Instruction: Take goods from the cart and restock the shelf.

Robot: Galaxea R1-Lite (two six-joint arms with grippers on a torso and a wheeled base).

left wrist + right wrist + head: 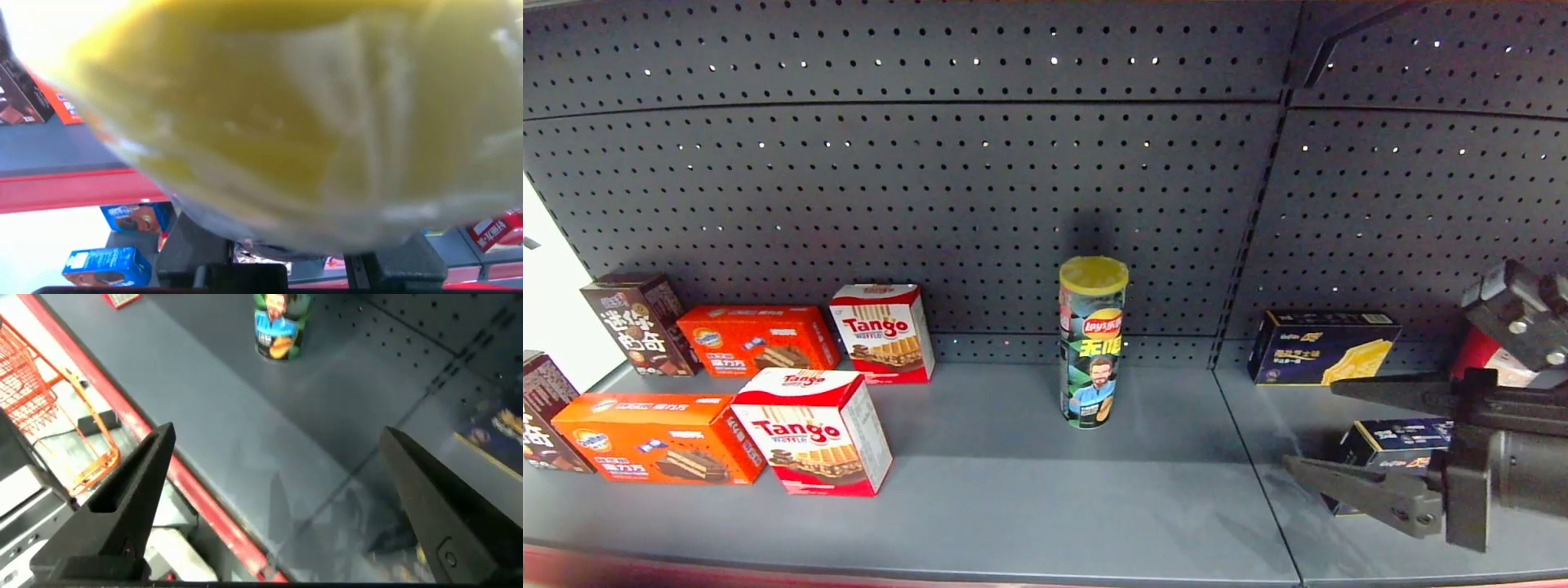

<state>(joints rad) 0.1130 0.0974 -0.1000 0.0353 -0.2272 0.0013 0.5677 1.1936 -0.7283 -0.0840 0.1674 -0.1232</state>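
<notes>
A yellow bag (278,114) sits right against the left wrist camera, hanging in the air in front of the shelves, with my left gripper shut on it; its fingers are hidden behind the bag. My right gripper (1308,425) is open and holds nothing, low over the right end of the grey shelf (1013,482), next to a dark blue box (1396,445). A tall chips can (1092,351) with a yellow lid stands upright mid-shelf, to the left of the right gripper (278,433). The can (282,322) also appears beyond the open fingers.
Red-and-white wafer boxes (817,429), orange boxes (658,437) and brown boxes (641,322) line the shelf's left. Another dark blue box (1319,347) stands at the back right. An orange wire cart (33,384) sits below the shelf's red front edge (155,433). Bare shelf surrounds the can.
</notes>
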